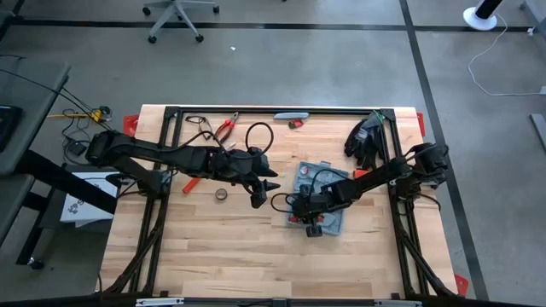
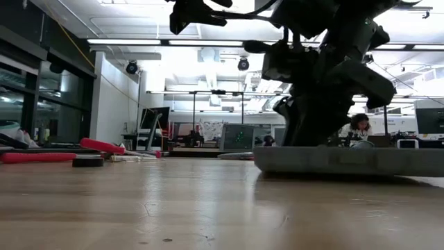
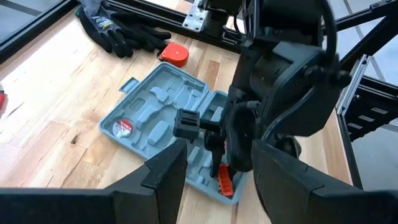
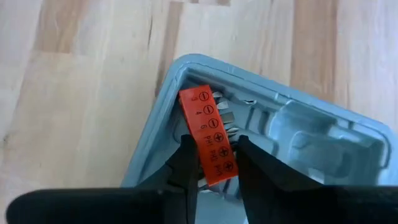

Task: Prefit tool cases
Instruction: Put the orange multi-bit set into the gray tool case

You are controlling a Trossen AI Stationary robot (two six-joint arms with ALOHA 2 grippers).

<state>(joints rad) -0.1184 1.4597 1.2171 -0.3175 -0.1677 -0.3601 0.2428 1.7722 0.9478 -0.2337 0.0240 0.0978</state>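
A flat rectangular grey-blue plastic tool case (image 1: 322, 198) lies open on the light wooden table (image 1: 239, 256), right of centre in the high view, its moulded grey inside with tool-shaped slots facing up. In the low view the case (image 2: 347, 160) shows as a low grey slab at the right of the frame, resting flat on the table top.

The right gripper (image 4: 214, 165) is down over the lower end of the case, and its two dark fingers (image 4: 186, 165) are clamped on a small orange rectangular bit holder (image 4: 209, 134) printed with screw-head symbols, which sits in a slot at the corner of the case. In the left wrist view the same orange holder (image 3: 224, 181) shows at the near edge of the case (image 3: 155, 112), under the right arm's dark wrist.

The left gripper (image 1: 258, 194) hangs above the table at the centre of the high view, just left of the case and apart from it, its fingers (image 3: 165, 177) spread with nothing between them.

Red-handled pliers (image 1: 223, 129) lie near the upper edge of the table in the high view, a small roll of tape (image 1: 221, 195) sits left of the left gripper, and a pair of black work gloves (image 1: 364, 136) lies at the upper right
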